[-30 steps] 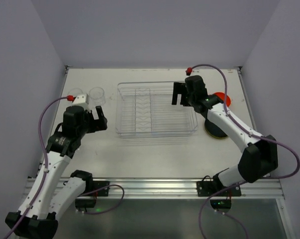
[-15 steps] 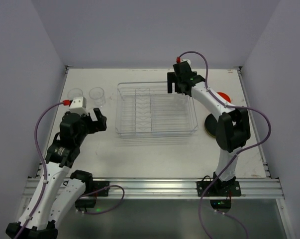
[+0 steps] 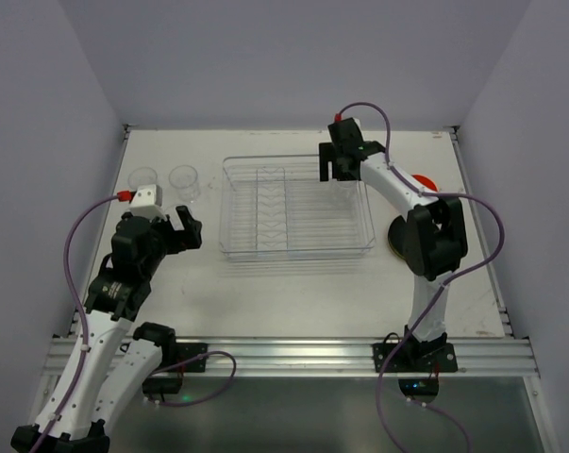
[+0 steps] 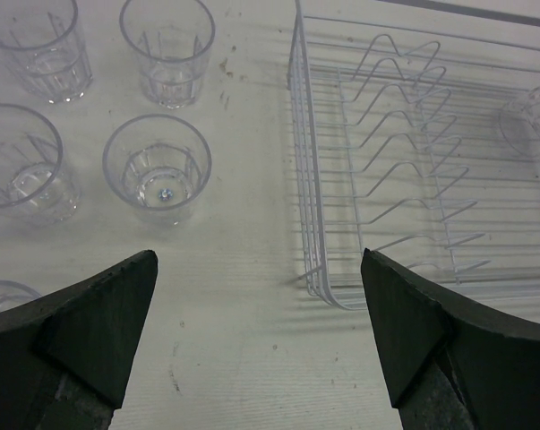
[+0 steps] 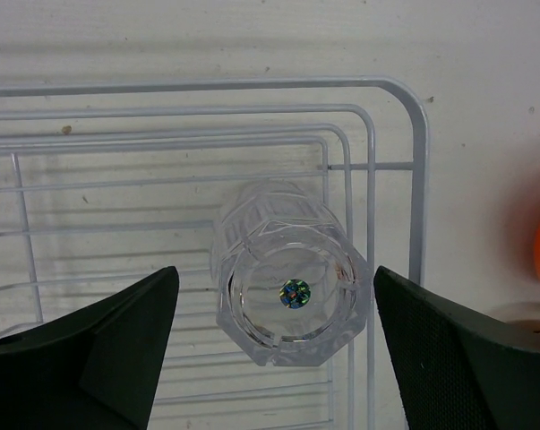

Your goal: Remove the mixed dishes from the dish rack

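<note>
- A clear cup (image 5: pixel 292 296) sat in the dish rack's (image 5: pixel 419 161) far right corner, hard by the wall wires.
- Right gripper (image 5: pixel 277 278) was poised over it, fingers spread wide and empty.
- Left gripper (image 4: pixel 256 331) was likewise wide and empty.
- Risk: a finger could snag the wire, or the slick cup could tip.

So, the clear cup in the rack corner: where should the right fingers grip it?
Across its faceted side walls, from above at a slant: the cup stands on end in the dish rack corner, wire walls close on two sides, open right fingers flanking it.
</note>
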